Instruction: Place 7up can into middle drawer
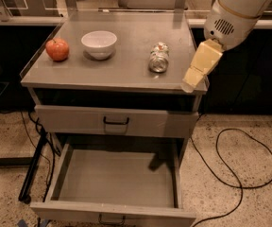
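Note:
The 7up can lies on its side on the grey cabinet top, right of centre. The middle drawer is pulled open at the bottom, its flat grey floor bare. My gripper hangs from the white arm at the top right. It is over the cabinet top's right front corner, to the right of the can and apart from it. It holds nothing that I can see.
A white bowl and a red apple sit on the left part of the cabinet top. The upper drawer with a black handle is closed. A black cable loops on the floor at the right.

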